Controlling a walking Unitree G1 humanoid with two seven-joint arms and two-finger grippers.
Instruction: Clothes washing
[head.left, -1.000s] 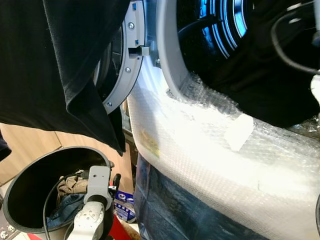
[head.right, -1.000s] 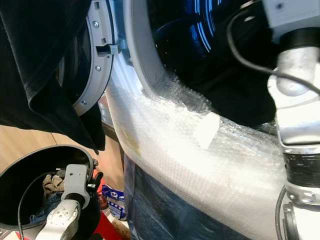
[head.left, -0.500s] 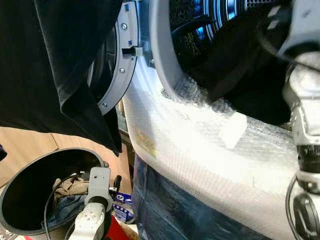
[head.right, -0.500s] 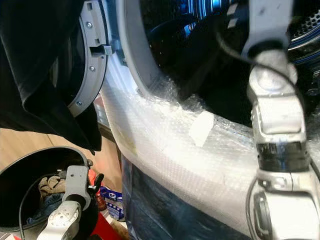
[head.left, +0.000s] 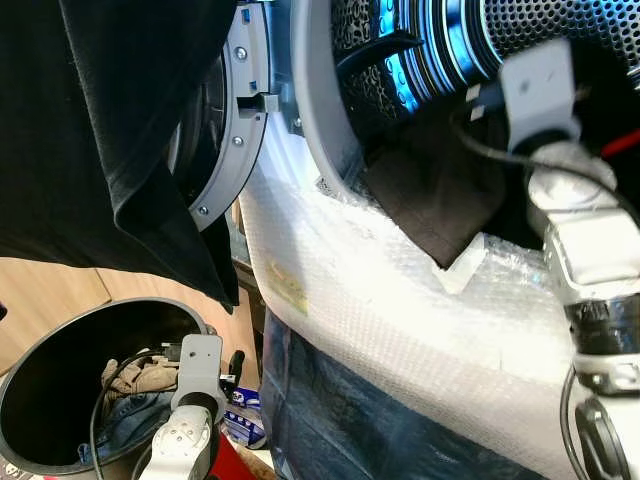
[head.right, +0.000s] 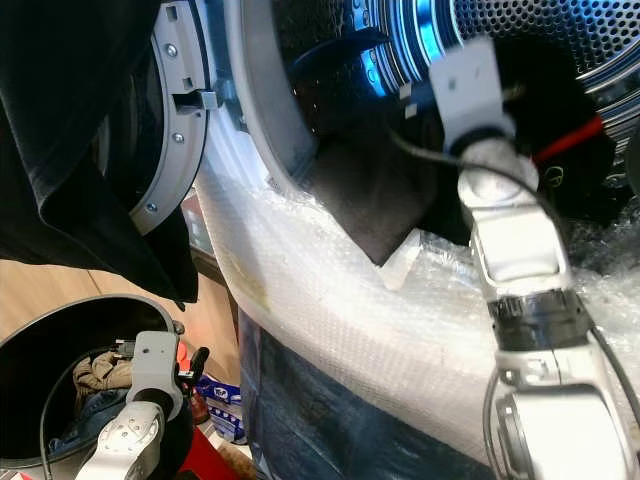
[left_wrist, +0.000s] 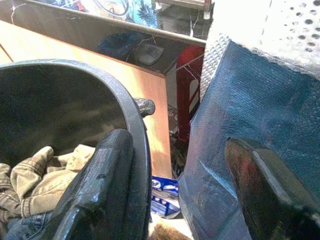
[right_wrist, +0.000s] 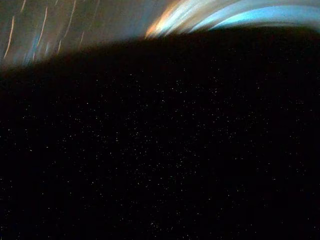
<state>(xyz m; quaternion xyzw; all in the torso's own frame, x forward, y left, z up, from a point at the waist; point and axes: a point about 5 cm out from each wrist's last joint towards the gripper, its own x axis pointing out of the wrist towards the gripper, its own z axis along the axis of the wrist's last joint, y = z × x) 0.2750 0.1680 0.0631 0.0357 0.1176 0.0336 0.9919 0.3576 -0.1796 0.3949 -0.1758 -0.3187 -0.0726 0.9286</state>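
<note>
dark garment (head.left: 430, 195) hanging over drum rim (head.left: 318, 120), right arm (head.left: 585, 250) reaching in beside it

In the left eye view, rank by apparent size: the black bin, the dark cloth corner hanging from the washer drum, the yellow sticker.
1. Black bin
2. Dark cloth corner, nearer the camera, so its real size is unsure
3. Yellow sticker

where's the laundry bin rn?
The black laundry bin sits low on the robot's left, below the open washer door, with the left gripper at its rim and clothes inside.
</note>
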